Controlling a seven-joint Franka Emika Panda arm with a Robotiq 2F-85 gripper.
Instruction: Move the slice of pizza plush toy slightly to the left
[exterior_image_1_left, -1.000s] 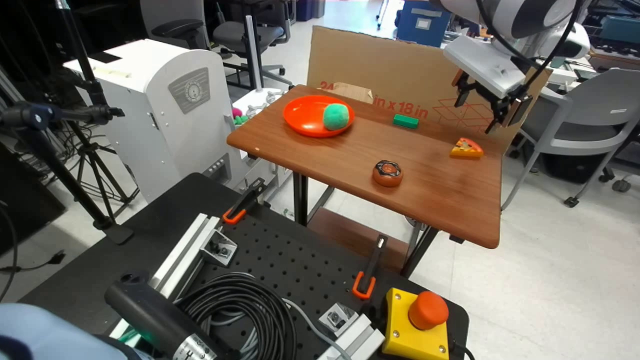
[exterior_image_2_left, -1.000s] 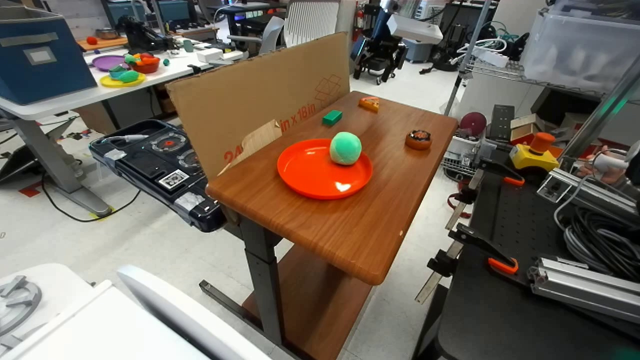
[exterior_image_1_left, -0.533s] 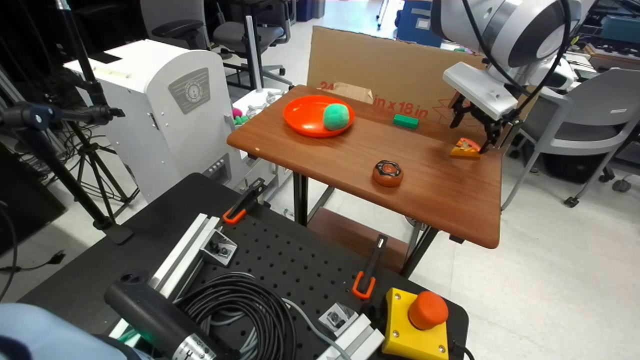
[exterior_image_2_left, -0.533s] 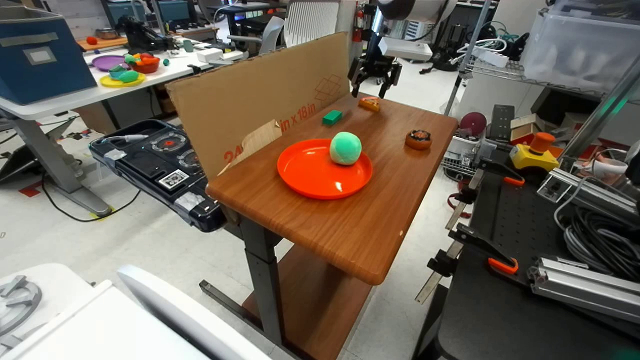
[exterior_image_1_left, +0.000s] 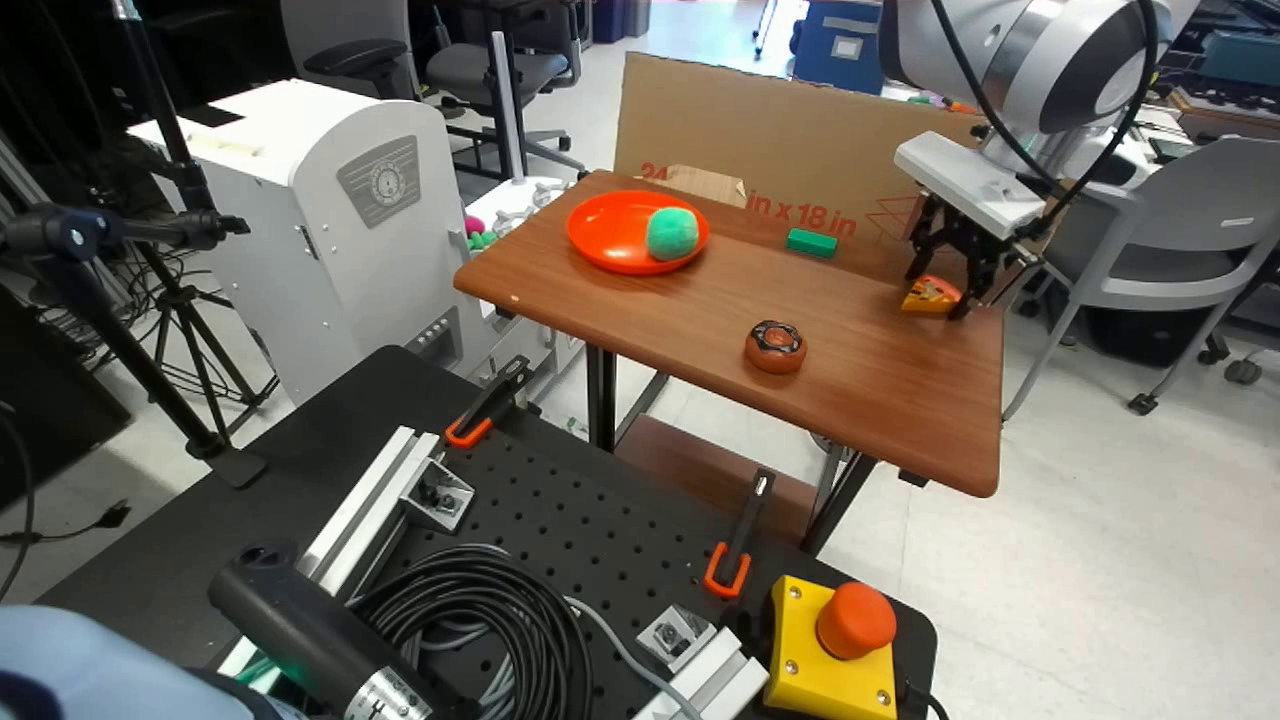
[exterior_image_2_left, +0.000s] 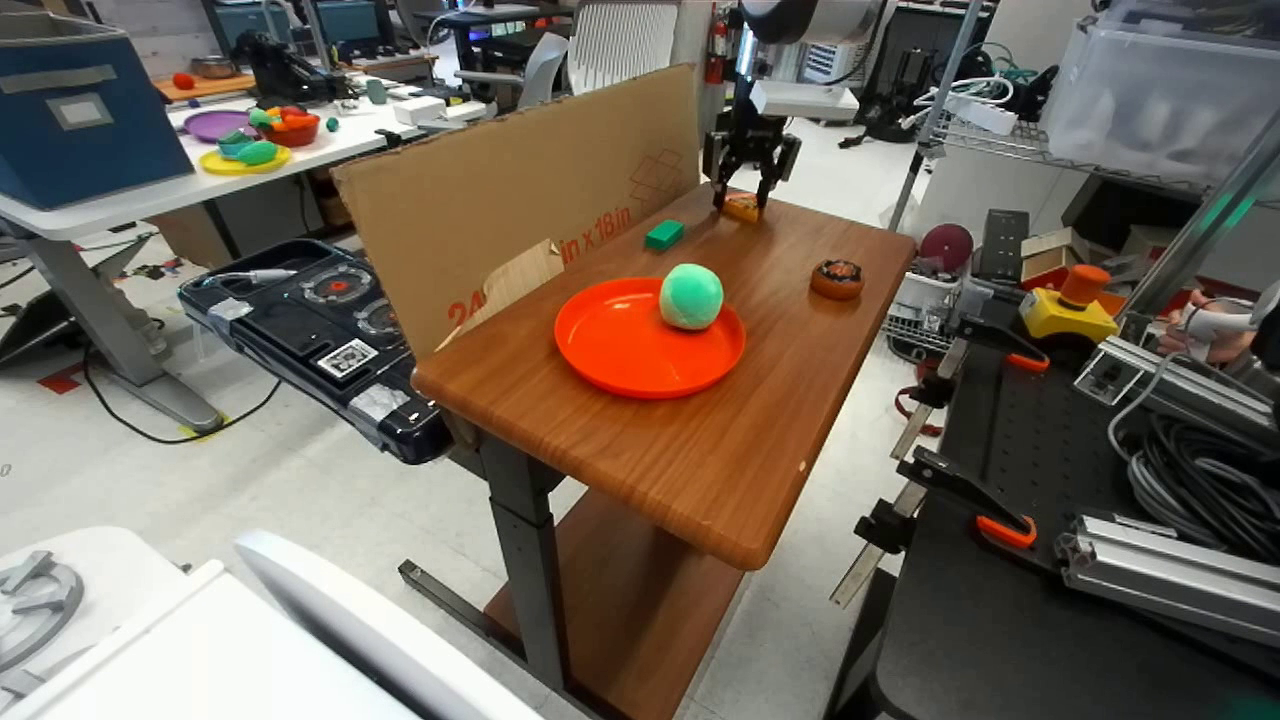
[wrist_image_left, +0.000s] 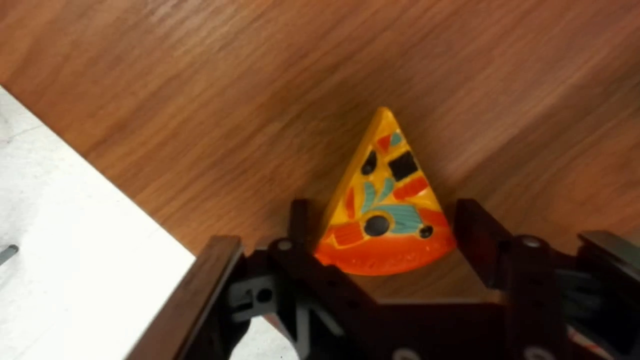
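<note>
The slice of pizza plush toy (wrist_image_left: 385, 200) is an orange-yellow wedge with a reddish crust and dark spots. It rests flat on the brown table (exterior_image_1_left: 860, 400), close to the cardboard end, and shows in both exterior views. My gripper (exterior_image_1_left: 935, 296) reaches down over it, closing about its wide crust end. In the wrist view the right finger (wrist_image_left: 475, 235) meets one crust corner and the left finger (wrist_image_left: 299, 220) lies close against the other. The slice's tip points away from my gripper. Behind the left finger's base, that corner is partly hidden.
Upright cardboard (exterior_image_1_left: 760, 150) lines the table's far side behind the gripper. A green block (exterior_image_1_left: 811, 243), a brown ring-shaped object (exterior_image_1_left: 776, 347) and an orange plate (exterior_image_2_left: 620, 375) bearing a green ball (exterior_image_2_left: 691, 297) share the table. The table's edge runs beside the slice.
My gripper has come down from above until its fingers straddle the slice, and they have drawn closer together. The slice stays almost where it was.
</note>
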